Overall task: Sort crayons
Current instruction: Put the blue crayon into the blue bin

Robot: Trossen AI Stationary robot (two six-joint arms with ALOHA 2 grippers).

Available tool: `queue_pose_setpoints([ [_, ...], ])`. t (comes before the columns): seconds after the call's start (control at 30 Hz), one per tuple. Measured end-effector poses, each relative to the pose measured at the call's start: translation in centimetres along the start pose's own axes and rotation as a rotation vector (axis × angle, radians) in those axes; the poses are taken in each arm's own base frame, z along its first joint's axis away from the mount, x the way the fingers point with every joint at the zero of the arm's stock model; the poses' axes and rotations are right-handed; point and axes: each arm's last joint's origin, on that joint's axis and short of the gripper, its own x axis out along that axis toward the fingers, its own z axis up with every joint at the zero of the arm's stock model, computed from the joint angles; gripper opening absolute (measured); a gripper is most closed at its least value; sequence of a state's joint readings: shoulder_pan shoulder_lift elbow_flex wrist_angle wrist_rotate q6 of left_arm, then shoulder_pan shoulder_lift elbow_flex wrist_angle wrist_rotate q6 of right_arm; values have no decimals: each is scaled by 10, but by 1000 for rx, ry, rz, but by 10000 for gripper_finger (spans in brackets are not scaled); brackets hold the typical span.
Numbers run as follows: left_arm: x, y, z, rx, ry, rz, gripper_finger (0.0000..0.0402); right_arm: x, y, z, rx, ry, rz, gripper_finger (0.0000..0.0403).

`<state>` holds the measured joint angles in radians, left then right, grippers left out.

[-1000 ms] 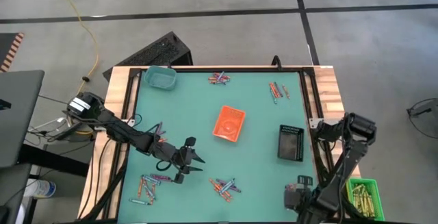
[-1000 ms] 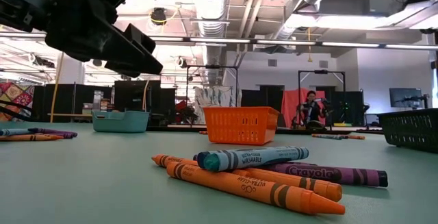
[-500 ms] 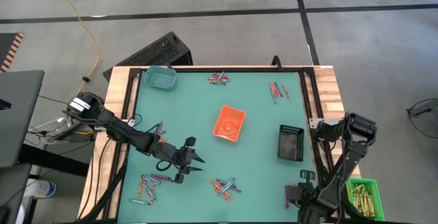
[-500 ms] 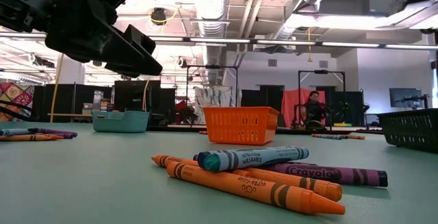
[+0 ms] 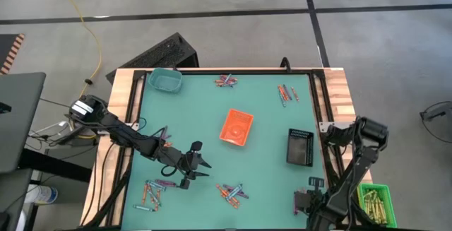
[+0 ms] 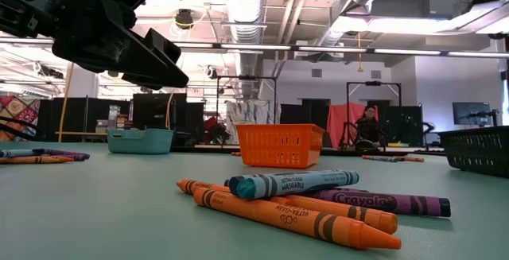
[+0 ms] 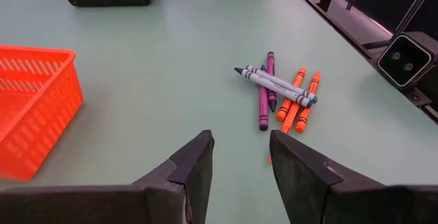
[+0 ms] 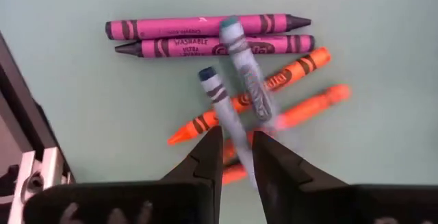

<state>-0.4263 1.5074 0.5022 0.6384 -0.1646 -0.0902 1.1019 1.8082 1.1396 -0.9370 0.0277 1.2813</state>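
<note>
Green-topped desk [image 5: 191, 118]. Small teal plastic basket [image 5: 164, 80] at the far left corner. Thin stick crayons [image 5: 154, 188] loose at the near left edge, more piles near centre and along the far side. Left gripper [image 5: 202, 166] above the desk beside the near-centre pile, jaws open, empty. Orange mesh basket [image 5: 236, 127] mid-desk, black mesh basket [image 5: 299, 147] right of it. Right gripper [image 8: 236, 133] at the near right edge over a mixed pile, jaws closing on a blue-grey crayon [image 8: 241, 80].
</note>
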Motion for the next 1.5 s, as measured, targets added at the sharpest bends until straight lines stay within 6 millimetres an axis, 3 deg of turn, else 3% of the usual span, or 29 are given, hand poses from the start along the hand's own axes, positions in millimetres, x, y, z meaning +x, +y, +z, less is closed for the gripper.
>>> queue_pose_setpoints([
  [0.2,0,0,0,0,0,-1,135,10,6,1,-7,8,4,67],
  [0.53,0,0,0,-1,-1,-2,135,6,8,2,-39,32,11,14],
  [1.1,0,0,1,-2,-7,-2,135,-41,12,24,-81,-11,-62,5],
  [1.3,0,-1,3,2,-34,-4,135,-58,10,35,-99,-118,-120,5],
  [1.5,-2,-2,18,69,-188,-9,135,-69,4,61,-133,-298,-192,5],
])
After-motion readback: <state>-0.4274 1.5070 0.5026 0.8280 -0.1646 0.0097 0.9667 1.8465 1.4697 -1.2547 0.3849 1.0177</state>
